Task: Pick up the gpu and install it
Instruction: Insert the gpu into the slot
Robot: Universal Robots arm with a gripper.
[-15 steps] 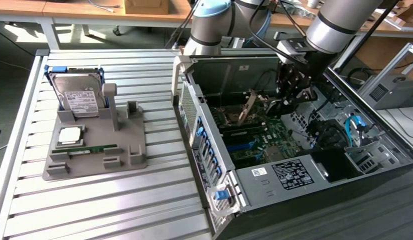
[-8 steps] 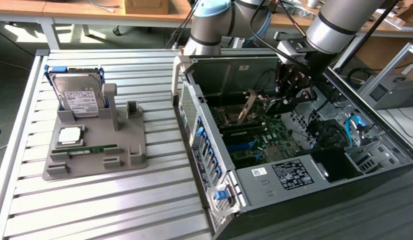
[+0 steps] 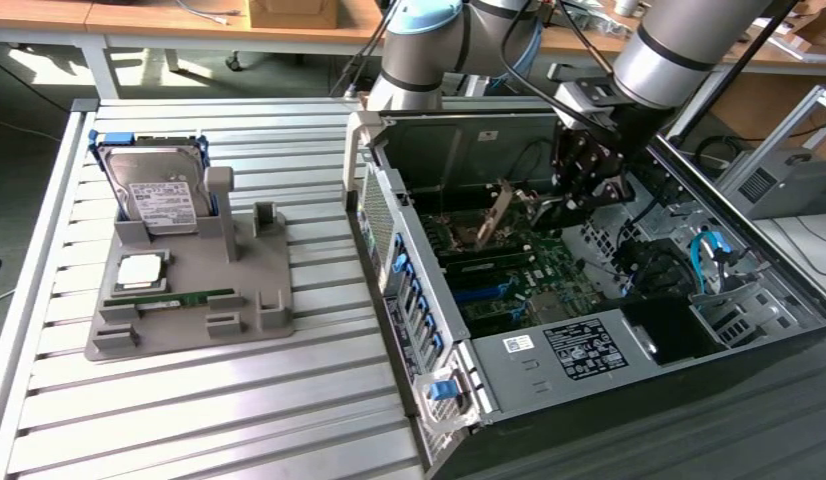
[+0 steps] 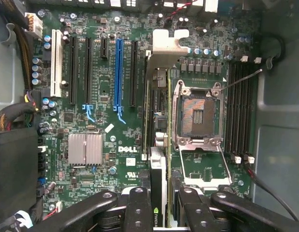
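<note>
- My tool [image 4: 162, 200] is inside the open computer case [image 3: 547, 350], reaching down over the motherboard [image 4: 106, 130].
- The tool is pinching the gpu [image 4: 159, 121]. Its black fingers [image 4: 139, 208] press on both flat sides of the card, which I see edge-on running away from them.
- The card's silvery metal bracket [image 4: 166, 46] is at the end far from my fingers.
- The gpu is held above the board, between the row of long expansion slots with the blue slot [image 4: 119, 72] and the open CPU socket [image 4: 198, 113]. I cannot tell whether its edge touches a slot.
- In the exterior view the tool [image 3: 563, 205] hangs in the case and the gpu [image 3: 493, 215] shows as a thin, tilted tan strip beside it.
- On the slatted desk [image 3: 186, 420], toward the exterior view's left, a gray holder [image 3: 260, 300] carries the hard drive [image 3: 157, 195] standing upright and the green memory stick [image 3: 170, 297] lying flat, well apart from the case.
</note>
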